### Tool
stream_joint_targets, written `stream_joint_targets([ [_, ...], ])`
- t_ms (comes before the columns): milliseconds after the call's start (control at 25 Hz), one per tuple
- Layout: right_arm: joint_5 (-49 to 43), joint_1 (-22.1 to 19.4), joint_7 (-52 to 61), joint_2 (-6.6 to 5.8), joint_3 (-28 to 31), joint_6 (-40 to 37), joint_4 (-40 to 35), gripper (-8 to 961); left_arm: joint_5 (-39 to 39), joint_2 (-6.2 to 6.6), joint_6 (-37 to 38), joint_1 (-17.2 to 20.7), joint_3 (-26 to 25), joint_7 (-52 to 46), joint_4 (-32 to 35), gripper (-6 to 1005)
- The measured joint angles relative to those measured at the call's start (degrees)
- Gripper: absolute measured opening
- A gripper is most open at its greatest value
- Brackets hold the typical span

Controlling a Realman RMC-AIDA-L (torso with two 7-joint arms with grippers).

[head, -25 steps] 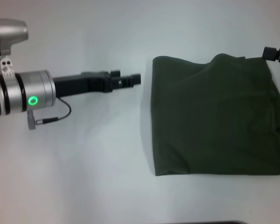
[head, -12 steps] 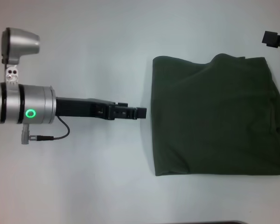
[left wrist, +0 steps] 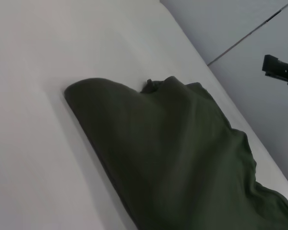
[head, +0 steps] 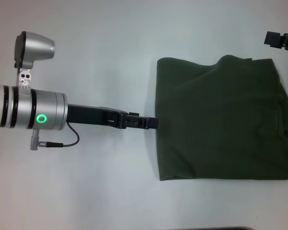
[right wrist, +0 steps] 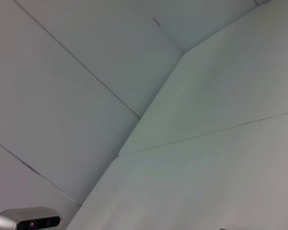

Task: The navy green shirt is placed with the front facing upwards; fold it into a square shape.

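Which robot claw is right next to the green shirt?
The left claw, reaching the folded shirt's left edge. The right claw sits apart, beyond the far right corner.

**Silver arm, black gripper**

Left arm: brushed silver cylinder ringed by three black bands, with a glowing green ring light. Silver camera housing on a small bracket above. Thin black cable looping from a grey plug beneath. Matte black, blocky left gripper. Right gripper likewise black.
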Motion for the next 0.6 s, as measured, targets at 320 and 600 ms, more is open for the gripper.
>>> stream_joint_targets([
  [320, -0.1, 0.0, 0.1, -0.33, 0.3, 0.3, -0.1, 912, 1.5, -0.84, -0.1, -1.3, 0.6, -2.9, 1.2, 873],
  [600, 0.0, -0.2, 0.6, -0.57, 0.4, 0.4, -0.1, 911, 1.7, -1.7, -0.1, -2.0, 1.0, -4.3, 1.5, 873],
])
